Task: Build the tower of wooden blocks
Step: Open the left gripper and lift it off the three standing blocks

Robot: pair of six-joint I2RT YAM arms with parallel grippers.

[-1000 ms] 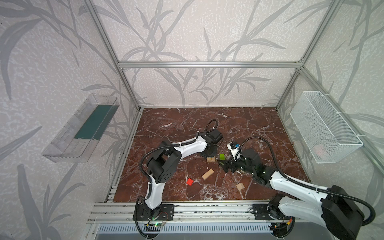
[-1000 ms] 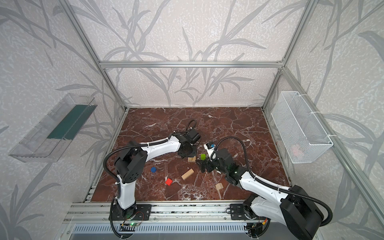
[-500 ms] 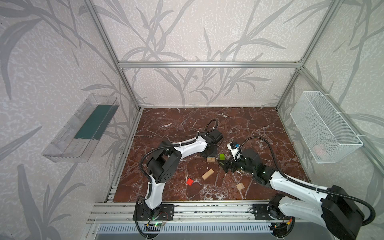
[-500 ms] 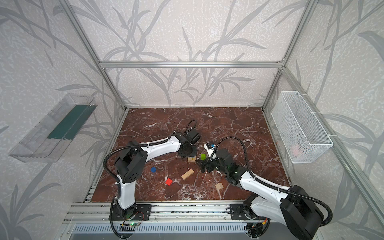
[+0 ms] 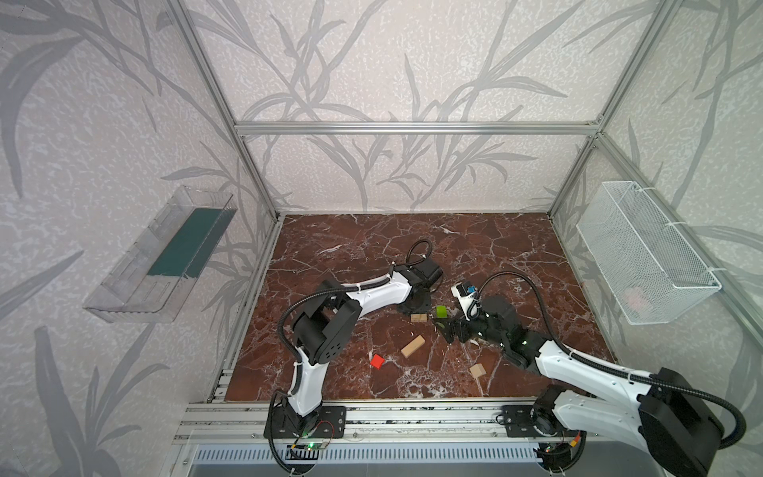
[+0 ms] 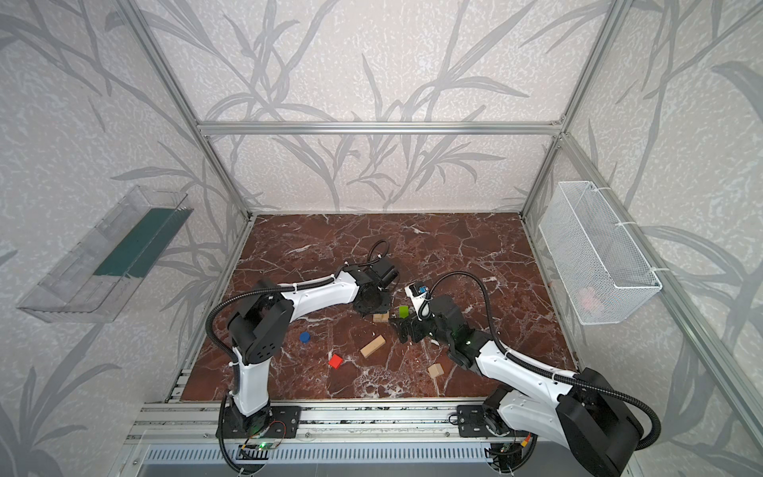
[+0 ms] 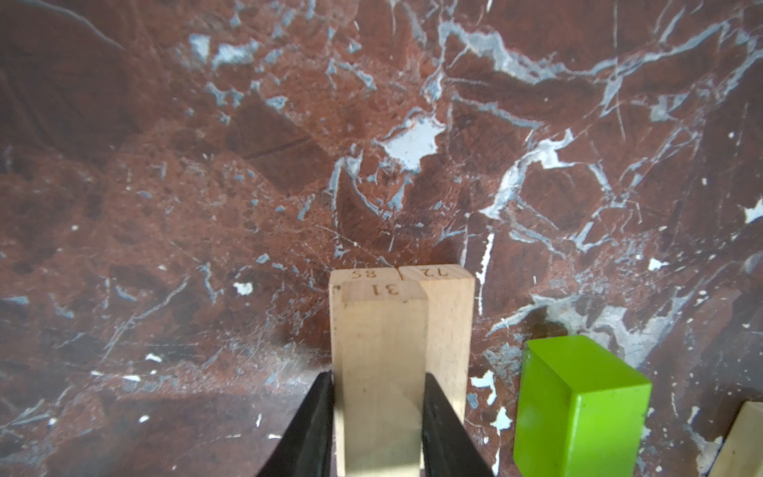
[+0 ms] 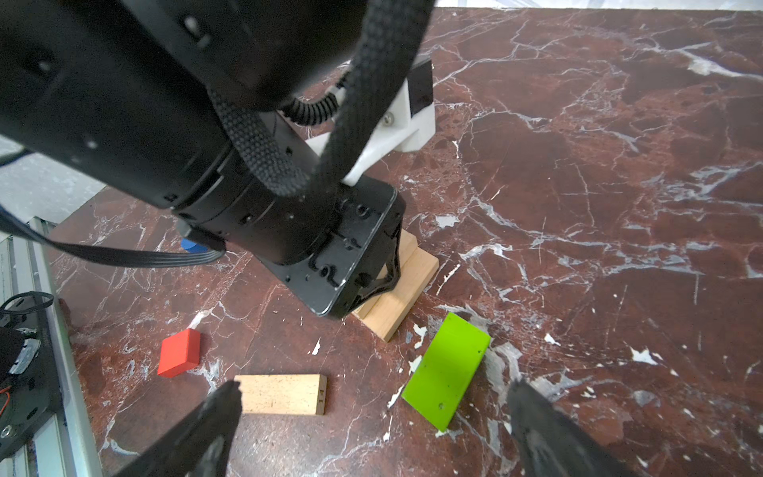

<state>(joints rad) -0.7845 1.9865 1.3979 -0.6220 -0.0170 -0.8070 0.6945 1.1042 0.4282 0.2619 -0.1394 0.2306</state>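
Observation:
Two pale wood bars (image 7: 448, 314) lie side by side on the marble, and a third bar (image 7: 384, 351) rests along their top. This stack (image 5: 418, 317) (image 6: 380, 317) is mid-floor. My left gripper (image 7: 377, 376) straddles the top bar, its jaws narrowly open with a sliver of gap on one side. The lime-green bar (image 7: 578, 396) (image 8: 448, 371) lies just beside the stack. My right gripper (image 8: 373, 388) (image 5: 444, 330) hangs wide open over the green bar, holding nothing.
A loose wood bar (image 5: 413, 346) (image 8: 280, 394), a red block (image 5: 377, 361) and a small pale block (image 5: 477, 370) lie nearer the front edge. A blue disc (image 6: 304, 337) sits under the left arm. A wire basket (image 5: 644, 256) and a clear tray (image 5: 165, 256) hang on the side walls.

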